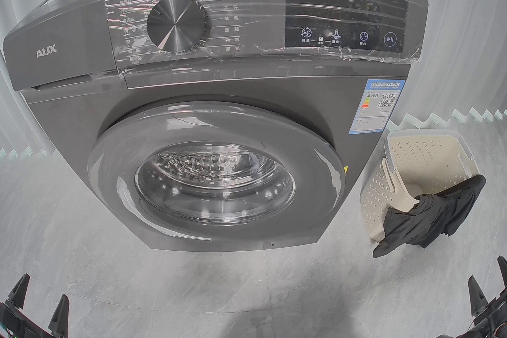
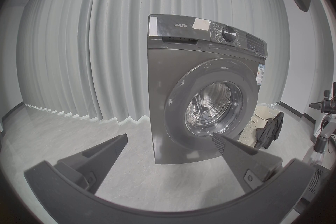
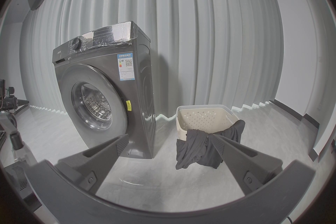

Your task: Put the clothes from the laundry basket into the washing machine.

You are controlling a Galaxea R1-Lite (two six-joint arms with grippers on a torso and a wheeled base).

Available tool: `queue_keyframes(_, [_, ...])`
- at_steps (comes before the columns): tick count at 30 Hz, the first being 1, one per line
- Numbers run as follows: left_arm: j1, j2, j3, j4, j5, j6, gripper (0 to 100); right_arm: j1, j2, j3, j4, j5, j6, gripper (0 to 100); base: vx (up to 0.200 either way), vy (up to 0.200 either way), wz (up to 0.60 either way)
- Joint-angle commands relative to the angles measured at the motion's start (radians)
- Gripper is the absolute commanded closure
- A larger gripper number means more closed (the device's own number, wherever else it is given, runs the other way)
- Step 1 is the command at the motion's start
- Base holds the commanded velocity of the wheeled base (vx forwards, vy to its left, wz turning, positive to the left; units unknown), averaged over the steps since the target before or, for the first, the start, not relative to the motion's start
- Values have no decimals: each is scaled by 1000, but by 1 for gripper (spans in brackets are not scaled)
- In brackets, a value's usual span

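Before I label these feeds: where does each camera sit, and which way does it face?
Head view: high, looking down at washing machine and laundry basket; left gripper, right gripper at lower corners.
Left wrist view: low, facing machine's door; left gripper open.
Right wrist view: low, facing basket and dark clothes; right gripper open.
All share machine and basket.

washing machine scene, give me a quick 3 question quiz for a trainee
1. True or false: the washing machine door is shut.
2. The dark clothes are: A) inside the drum; B) draped over the laundry basket rim; C) folded on top of the machine.
3. Fill in: the jaws of the left gripper and right gripper stand ___.
Key: 1 true; 2 B; 3 open.
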Motion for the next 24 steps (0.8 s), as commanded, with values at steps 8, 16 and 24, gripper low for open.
queue_keyframes(8, [0, -13, 16, 0, 0, 0, 0, 0, -16, 16, 0, 0, 2, 0, 0, 0, 225])
queue_keyframes(16, [0, -13, 16, 0, 0, 0, 0, 2, -16, 16, 0, 0, 2, 0, 0, 0, 0])
queue_keyframes(24, [1, -13, 16, 0, 0, 0, 0, 0, -16, 16, 0, -2, 1, 0, 0, 0, 0])
